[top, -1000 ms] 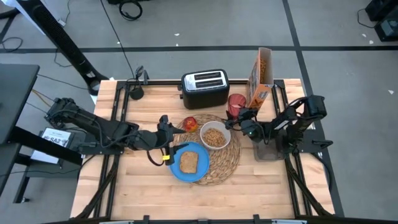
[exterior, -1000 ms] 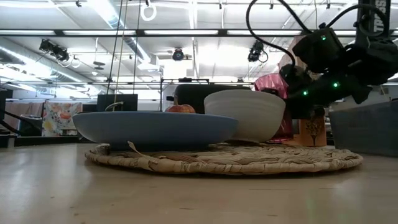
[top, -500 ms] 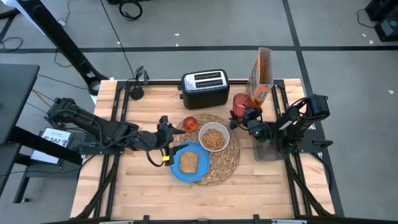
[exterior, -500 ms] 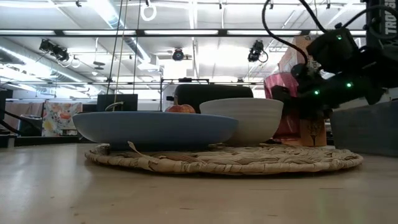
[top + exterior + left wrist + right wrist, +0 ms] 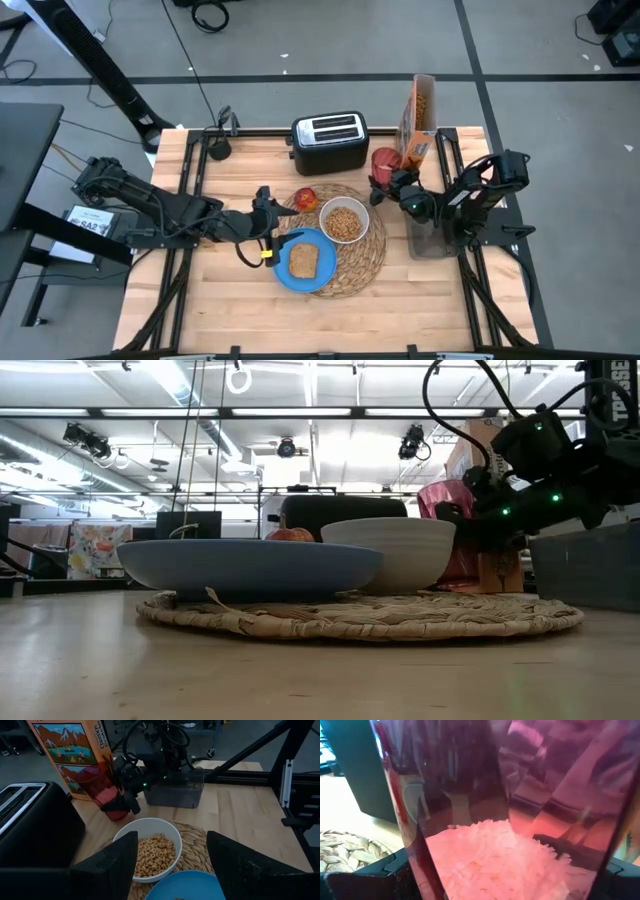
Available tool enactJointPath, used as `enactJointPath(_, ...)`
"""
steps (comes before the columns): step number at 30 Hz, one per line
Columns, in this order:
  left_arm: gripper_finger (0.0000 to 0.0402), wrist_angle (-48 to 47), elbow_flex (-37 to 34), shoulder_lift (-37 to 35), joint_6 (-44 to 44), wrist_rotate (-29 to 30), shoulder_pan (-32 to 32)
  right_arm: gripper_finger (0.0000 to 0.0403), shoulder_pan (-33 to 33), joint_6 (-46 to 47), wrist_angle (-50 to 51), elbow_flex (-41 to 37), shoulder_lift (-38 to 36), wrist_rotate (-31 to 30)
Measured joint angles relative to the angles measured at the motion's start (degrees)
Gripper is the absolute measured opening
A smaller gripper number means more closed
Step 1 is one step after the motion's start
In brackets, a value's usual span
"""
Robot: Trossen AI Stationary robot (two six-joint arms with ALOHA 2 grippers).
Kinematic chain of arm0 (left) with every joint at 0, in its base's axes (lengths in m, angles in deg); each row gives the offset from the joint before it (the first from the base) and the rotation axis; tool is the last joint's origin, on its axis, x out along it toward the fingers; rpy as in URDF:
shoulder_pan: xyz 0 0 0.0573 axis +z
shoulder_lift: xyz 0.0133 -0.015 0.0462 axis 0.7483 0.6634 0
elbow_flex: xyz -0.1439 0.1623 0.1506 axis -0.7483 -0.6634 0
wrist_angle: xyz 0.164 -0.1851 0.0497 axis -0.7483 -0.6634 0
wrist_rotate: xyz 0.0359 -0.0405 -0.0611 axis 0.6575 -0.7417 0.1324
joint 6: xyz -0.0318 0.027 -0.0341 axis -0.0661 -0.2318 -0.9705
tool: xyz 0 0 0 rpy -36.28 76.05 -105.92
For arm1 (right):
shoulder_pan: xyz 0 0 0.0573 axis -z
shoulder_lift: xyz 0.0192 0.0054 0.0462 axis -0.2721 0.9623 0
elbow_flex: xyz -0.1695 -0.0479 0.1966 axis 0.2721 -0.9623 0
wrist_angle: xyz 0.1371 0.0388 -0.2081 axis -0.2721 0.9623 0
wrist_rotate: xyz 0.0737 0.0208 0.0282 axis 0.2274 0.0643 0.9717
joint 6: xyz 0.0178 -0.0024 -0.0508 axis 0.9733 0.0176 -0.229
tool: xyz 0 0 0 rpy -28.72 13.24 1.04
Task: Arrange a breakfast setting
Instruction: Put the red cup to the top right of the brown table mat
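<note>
A round woven placemat [image 5: 368, 258] lies mid-table. On it rest a blue plate [image 5: 284, 272] with a toast slice [image 5: 304, 260], a white bowl [image 5: 327, 213] of cereal rings and a small red fruit [image 5: 305, 199]. The pink translucent cup [image 5: 384, 160] stands off the mat's far right, by the cereal box, with my right gripper [image 5: 388, 176] shut on it. My left gripper [image 5: 272, 208] hovers open over the mat's left edge, facing the bowl [image 5: 150, 827], with nothing between its fingers. My right gripper clasps the pink cup's lower wall [image 5: 116, 804] between its two fingers [image 5: 395, 870], one on each side. The fingers come nearly level from the table's right side. The cup stays upright; the bowl hides its foot in the low view, so whether it rests on the table cannot be told.
A black toaster [image 5: 328, 140] stands at the far edge and an open cereal box [image 5: 420, 125] right behind the cup. A dark rectangular tray [image 5: 432, 242] sits under the right arm. Bare wood lies along the near edge.
My right gripper has carried the pink cup a short way from the bowl toward the table's far right, nearer the cereal box, keeping its hold. In the low view the bowl's rim stands lower than a second ago.
</note>
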Motion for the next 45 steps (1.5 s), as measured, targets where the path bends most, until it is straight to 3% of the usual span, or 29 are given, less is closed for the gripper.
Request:
enactJointPath(24,0.0242,-0.4,0.0,0.0,0.5,0.0,-1.2,0.0361,-3.4,3.1,1.4,0.0,1.8,-1.0)
enactJointPath(29,0.0242,-0.7,0.0,0.0,0.6,0.0,-1.2,0.0378,-3.4,3.0,1.3,0.0,1.9,-0.7)
enactJointPath(35,0.0242,-1.1,0.0,0.0,0.6,0.0,-1.2,0.0365,-3.4,2.7,1.7,0.5,1.9,-0.4)
enactJointPath(41,0.0242,-1.4,0.0,0.0,0.6,0.0,-1.2,0.0393,-3.5,2.8,1.0,0.6,1.9,-0.1)
enactJointPath(45,0.0242,-1.5,0.0,0.0,0.6,0.0,-1.2,0.0385,-3.5,2.6,0.8,0.6,1.9,-0.1)
